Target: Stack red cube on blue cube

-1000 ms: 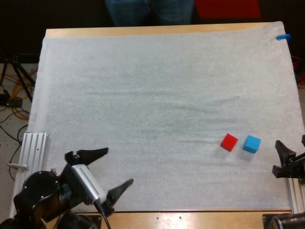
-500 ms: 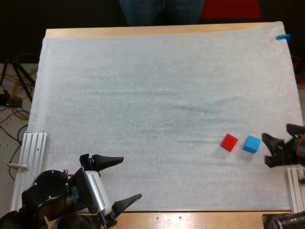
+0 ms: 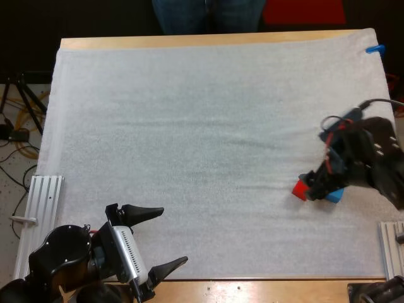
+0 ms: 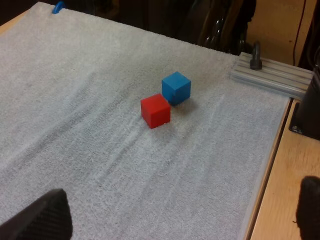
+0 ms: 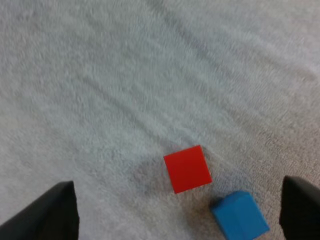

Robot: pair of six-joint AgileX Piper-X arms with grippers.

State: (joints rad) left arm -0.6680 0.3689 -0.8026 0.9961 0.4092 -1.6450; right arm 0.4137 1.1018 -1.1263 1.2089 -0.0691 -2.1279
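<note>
red cube (image 4: 155, 111) flat, unstacked, blue cube (image 4: 176, 87) nxt to it

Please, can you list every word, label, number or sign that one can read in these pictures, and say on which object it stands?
None: no view shows any readable text.
The visible faces of the red cube and the blue cube are plain.
The white mat and the metal rail carry no marks that I can see.
</note>
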